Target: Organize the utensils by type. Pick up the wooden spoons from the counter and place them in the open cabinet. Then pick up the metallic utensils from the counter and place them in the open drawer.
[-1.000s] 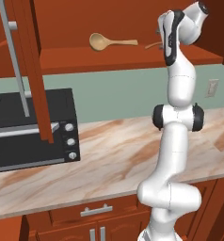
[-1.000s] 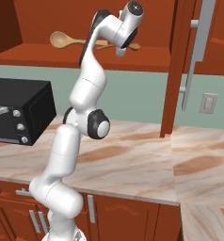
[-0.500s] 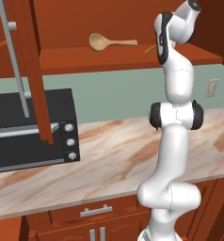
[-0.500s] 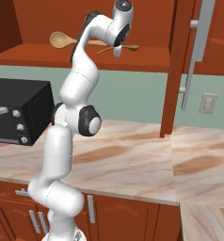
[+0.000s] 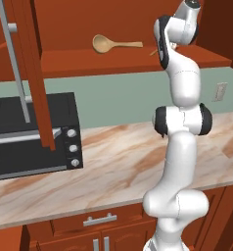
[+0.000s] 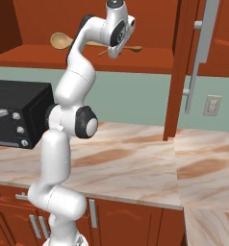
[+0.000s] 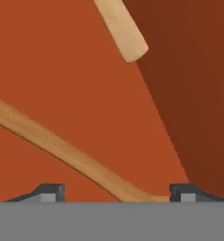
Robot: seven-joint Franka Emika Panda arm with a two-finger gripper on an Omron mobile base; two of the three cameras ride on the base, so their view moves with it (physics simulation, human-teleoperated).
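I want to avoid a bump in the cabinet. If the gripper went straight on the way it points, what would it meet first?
Probably the wooden spoon handle slanting between the open gripper's fingertips, lying on the cabinet shelf. Beyond it comes a second spoon's handle end. Depth is hard to judge.

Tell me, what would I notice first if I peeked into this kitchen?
Probably the tall white robot arm reaching way up from the marble counter into the open cabinet. On that red-brown shelf lies a wooden spoon, and a second spoon's handle runs between the open gripper fingertips. A black toaster oven sits on the counter to the left.
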